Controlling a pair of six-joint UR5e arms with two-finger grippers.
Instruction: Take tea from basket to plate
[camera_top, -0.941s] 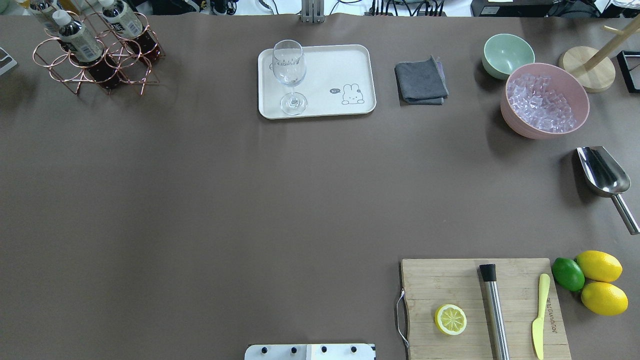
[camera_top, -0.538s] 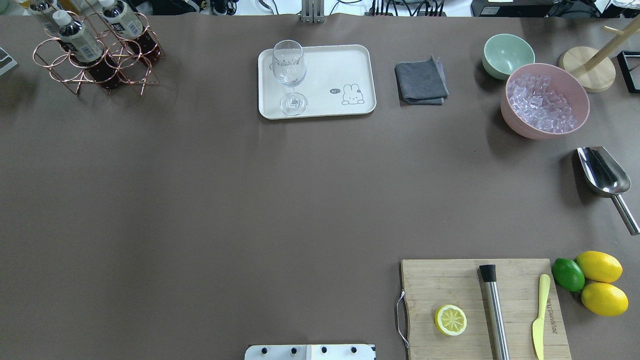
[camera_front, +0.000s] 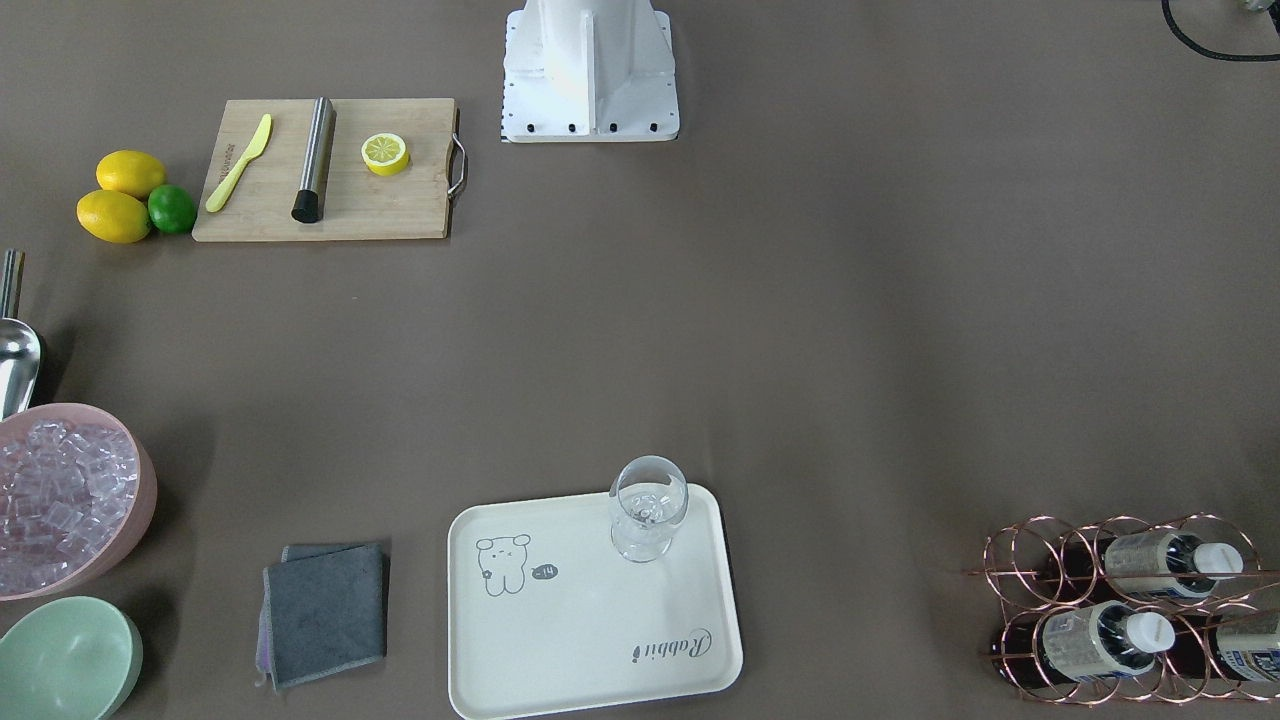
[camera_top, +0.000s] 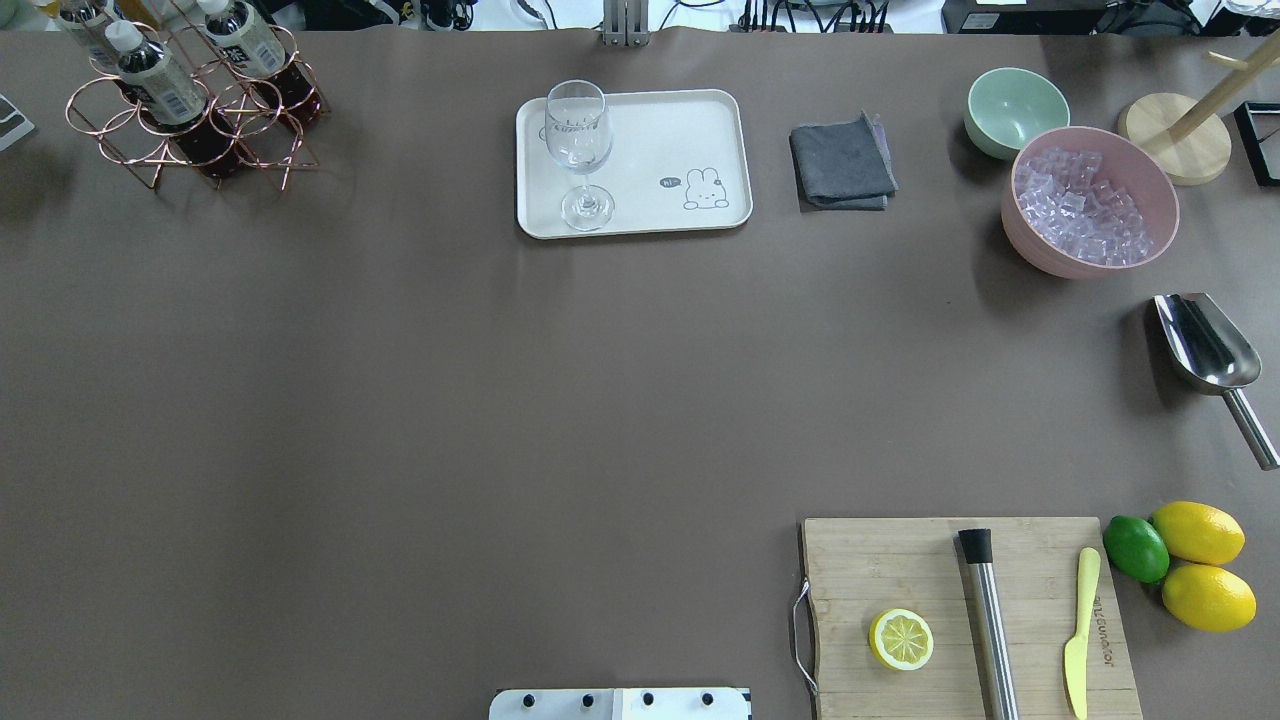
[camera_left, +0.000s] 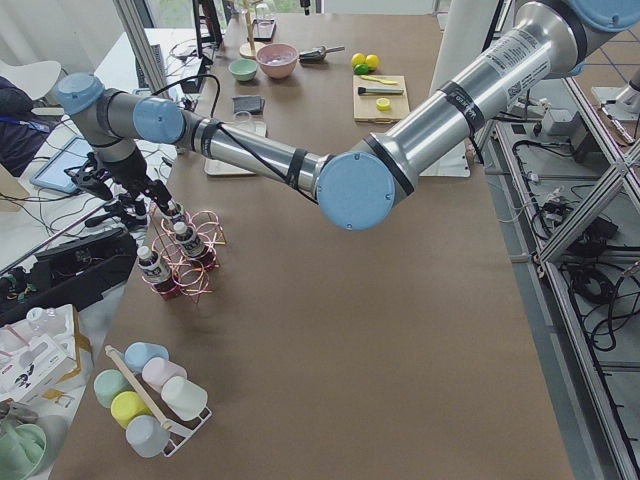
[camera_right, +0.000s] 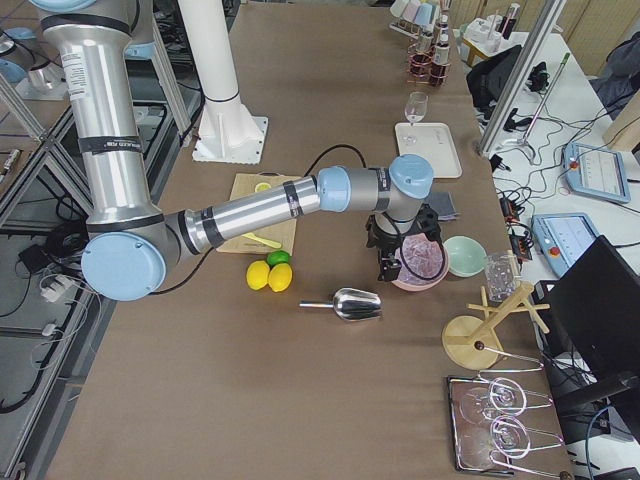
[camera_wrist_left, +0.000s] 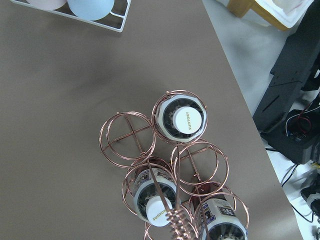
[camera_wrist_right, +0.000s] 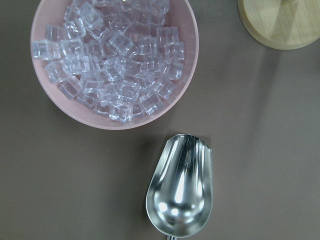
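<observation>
The tea (camera_wrist_left: 190, 120) stands in the basket (camera_wrist_left: 128, 139) at the far left corner of the table (camera_top: 400, 400). Its three like bottles are upright in three of the copper rings, and none is on the plate. The two white caps seen whole from the left wrist camera read "SUNTORY"; the beige-and-navy labels are too small to read. Along the robot's own edge, toward the right end, lies a wooden cutting board (camera_top: 900, 570) bearing a lemon half (camera_top: 901, 639), a steel muddler (camera_top: 988, 620) and a yellow knife (camera_top: 1080, 630). A word is printed on the board beside the knife, though I cannot read it surely. Just off the board's right side sit a lime (camera_top: 1136, 548) and two lemons (camera_top: 1198, 532). Farther out along the right edge lies a steel scoop (camera_top: 1205, 345), then a pink bowl (camera_top: 1012, 235) full of ice cubes (camera_top: 1080, 195). The right claw (camera_right: 392, 265) is over that bowl, and it is wide open. Near the far edge are a pale green bowl (camera_top: 1015, 110), a folded grey cloth (camera_top: 842, 160) and, at mid-edge, the plate (camera_top: 660, 140). The plate is printed "Rabbit" beside a small rabbit drawing (camera_front: 503, 565) and carries a stemmed glass (camera_top: 578, 150) upright at its left end. The left claw (camera_left: 150, 200) hangs over the basket, and it is wide open too.
</observation>
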